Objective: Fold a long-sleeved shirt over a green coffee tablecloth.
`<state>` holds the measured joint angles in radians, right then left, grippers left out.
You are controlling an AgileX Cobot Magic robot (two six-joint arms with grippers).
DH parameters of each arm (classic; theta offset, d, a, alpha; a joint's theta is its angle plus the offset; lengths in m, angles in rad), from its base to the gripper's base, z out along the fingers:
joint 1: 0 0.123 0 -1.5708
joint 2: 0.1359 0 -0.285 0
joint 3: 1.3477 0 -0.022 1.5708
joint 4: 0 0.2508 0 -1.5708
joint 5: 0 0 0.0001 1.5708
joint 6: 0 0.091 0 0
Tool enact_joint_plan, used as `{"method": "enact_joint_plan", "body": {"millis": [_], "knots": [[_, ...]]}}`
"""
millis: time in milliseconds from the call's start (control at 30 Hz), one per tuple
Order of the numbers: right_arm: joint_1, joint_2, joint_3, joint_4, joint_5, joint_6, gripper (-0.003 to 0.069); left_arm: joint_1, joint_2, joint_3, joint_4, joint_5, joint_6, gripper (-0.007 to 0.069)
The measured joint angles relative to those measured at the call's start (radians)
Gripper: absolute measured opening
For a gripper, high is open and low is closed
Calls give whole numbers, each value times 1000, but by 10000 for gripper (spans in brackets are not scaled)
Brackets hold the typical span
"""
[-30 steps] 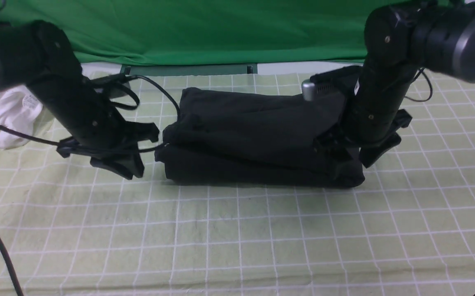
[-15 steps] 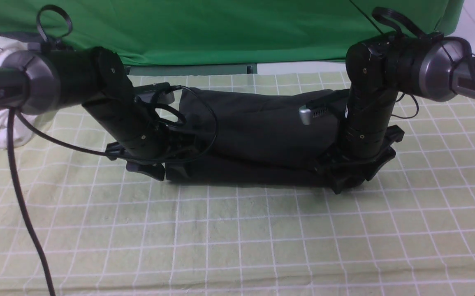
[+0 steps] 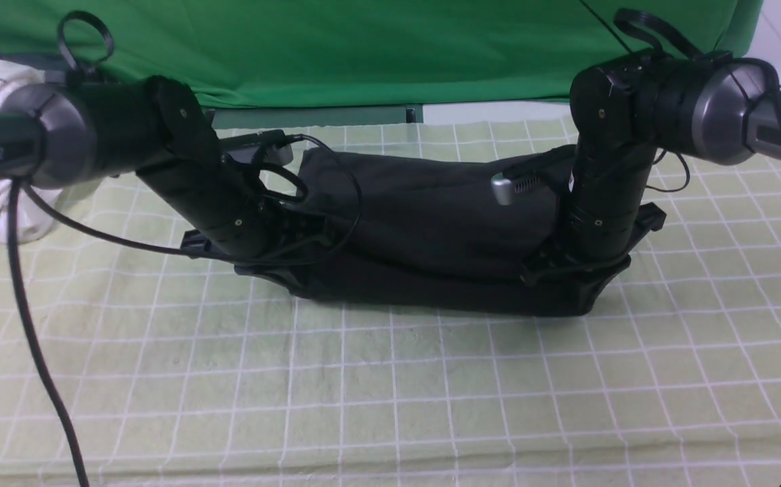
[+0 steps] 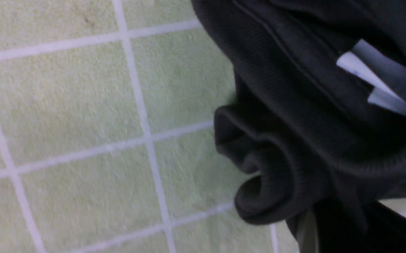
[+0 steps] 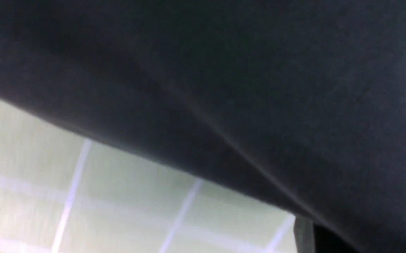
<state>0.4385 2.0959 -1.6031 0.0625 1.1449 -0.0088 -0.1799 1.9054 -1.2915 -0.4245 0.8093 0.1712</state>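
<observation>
Gripping blk shirt (image 3: 431, 216) w/ 2 grippers, L (image 3: 295, 287) + R (image 3: 586, 304); both were open earlier.

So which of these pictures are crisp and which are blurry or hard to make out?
Front view: mostly sharp and evenly lit, but the black shirt blends with the dark arms; left wrist view: weave fairly clear on the shirt, softer where it nears the camera, white label looks pale and washed out; right wrist view: blurred cloth lines, shirt nearly featureless, tablecloth bright and hazy.
</observation>
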Motion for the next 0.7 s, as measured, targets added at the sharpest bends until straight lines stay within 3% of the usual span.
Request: {"method": "enact_joint_plan", "body": {"millis": [100, 467, 700], "knots": [[0, -33, 20, 2, 34, 0, 27, 0, -51, 42, -15, 24, 0, 17], [51, -359, 356, 5, 20, 64, 27, 0, -356, 501, -76, 39, -4, 16], [90, -407, 439, 6, -33, 87, 27, 0, -424, 568, -102, -60, 5, 16]]}}
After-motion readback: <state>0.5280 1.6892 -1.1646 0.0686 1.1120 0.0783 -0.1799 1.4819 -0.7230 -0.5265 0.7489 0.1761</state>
